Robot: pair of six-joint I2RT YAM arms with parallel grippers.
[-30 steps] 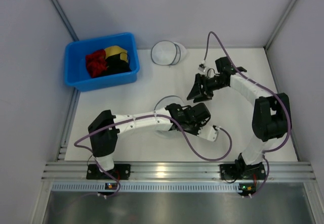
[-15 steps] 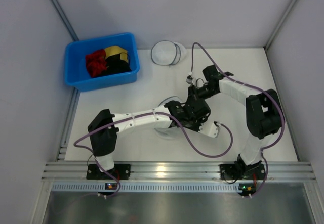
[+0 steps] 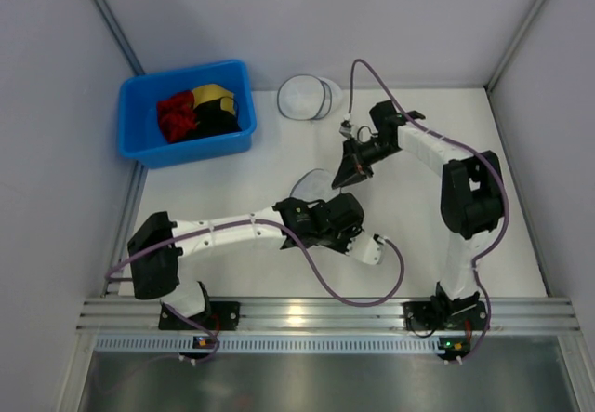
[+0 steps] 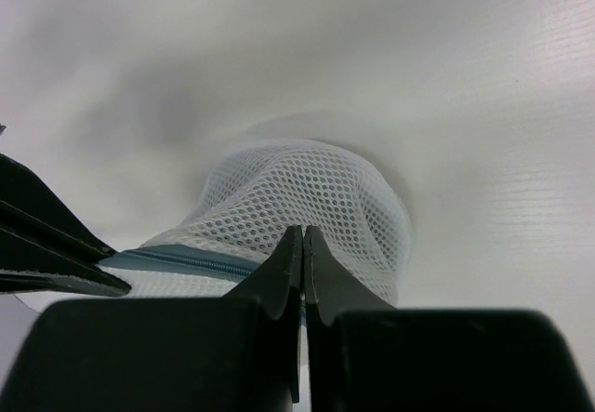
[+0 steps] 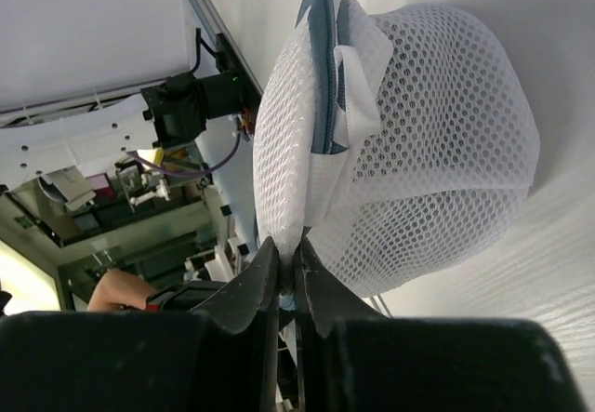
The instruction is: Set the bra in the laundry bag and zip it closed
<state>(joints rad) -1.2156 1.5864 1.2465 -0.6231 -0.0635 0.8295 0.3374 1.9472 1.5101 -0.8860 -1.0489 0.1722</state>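
Laundry bag point(image 5: 418, 133): domed white mesh, teal zip point(image 5: 323, 77).

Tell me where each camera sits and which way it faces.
Top external: above and behind the robot, looking down at the left arm, right arm and laundry bag.
Left wrist: on that arm, facing the bag's mesh past the shut left gripper.
Right wrist: likewise, facing the bag's zip rim past the shut right gripper.
Shared: all three show the bag.

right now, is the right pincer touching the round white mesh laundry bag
Touching. The right wrist view shows the right pincer shut on the edge of the round white mesh laundry bag.
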